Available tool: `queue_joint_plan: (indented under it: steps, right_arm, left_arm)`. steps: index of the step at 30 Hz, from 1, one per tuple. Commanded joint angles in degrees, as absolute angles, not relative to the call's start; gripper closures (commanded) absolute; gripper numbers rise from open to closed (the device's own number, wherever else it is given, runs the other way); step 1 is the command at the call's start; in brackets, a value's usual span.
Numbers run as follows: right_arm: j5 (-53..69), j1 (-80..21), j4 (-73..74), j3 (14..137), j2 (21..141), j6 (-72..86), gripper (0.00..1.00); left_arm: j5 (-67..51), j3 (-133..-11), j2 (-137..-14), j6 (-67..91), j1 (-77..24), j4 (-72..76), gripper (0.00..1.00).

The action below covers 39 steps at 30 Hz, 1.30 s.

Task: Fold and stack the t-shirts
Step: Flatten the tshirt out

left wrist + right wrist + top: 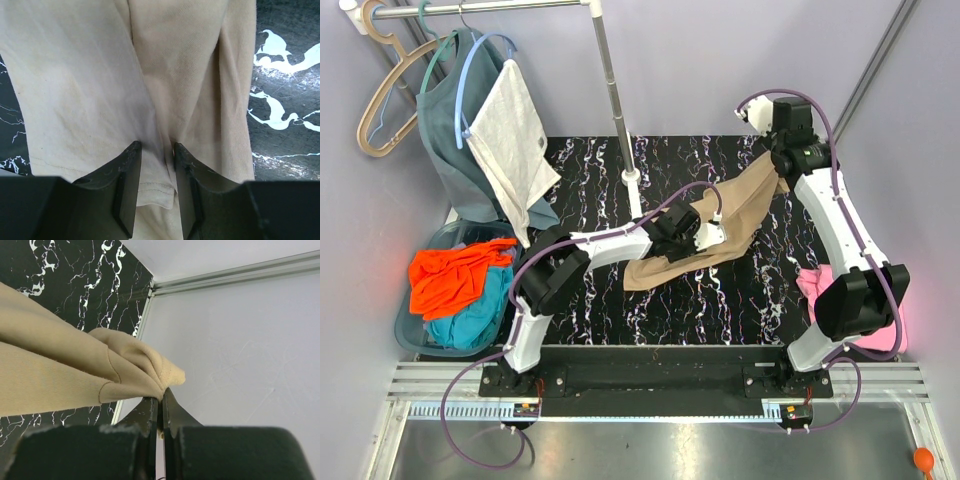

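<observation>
Black marble-patterned bench [720, 300]: we find the tan soft-cloth t-shirt [745, 215] slung above it toward the far right corner, between both hands. Left hand [157, 147] is closing on a fold. Right hand [161, 399] is clenched on a bunched edge. We judge that this thin purchase could slip under tension and drop the shirt crumpled.

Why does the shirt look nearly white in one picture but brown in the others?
Left wrist view: the tan t-shirt is close and brightly lit, so it looks washed out, nearly cream. Top and right wrist views: same shirt, richer tan.
</observation>
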State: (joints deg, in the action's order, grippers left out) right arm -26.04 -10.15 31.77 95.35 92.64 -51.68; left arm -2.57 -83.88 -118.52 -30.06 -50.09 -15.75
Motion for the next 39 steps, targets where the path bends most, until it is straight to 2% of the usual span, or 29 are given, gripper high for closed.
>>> queue_joint_plan:
  steps: [1, 7, 12, 20, 27, 30, 39]
  right_arm:
    - [-27.5, -10.0, 30.6, 95.2, 90.2, -53.1, 1.00]
    - [-27.6, -10.1, 30.7, 93.8, 89.6, -53.2, 1.00]
    - [-27.6, -10.1, 30.7, 93.3, 89.5, -53.0, 1.00]
    - [-27.4, -10.1, 30.5, 92.3, 89.5, -52.4, 1.00]
    - [-27.6, -10.1, 30.4, 91.2, 88.6, -52.6, 1.00]
    - [-27.6, -9.9, 30.3, 91.1, 88.4, -53.0, 1.00]
    - [-27.4, -9.6, 30.1, 90.0, 88.4, -52.4, 1.00]
  left_arm:
    - [-2.3, -84.8, -116.7, -30.4, -50.2, -13.7, 0.67]
    - [-2.6, -87.0, -117.2, -30.3, -50.2, -14.6, 0.83]
    - [-3.3, -88.9, -117.2, -29.9, -50.2, -16.0, 0.85]
    - [-4.1, -90.9, -117.7, -29.6, -50.3, -16.8, 0.77]
    - [-4.0, -91.8, -119.9, -30.0, -50.3, -17.1, 0.87]
    - [-4.5, -91.2, -120.1, -29.9, -50.2, -17.0, 0.86]
    - [-5.9, -90.4, -117.6, -28.7, -50.4, -17.4, 0.67]
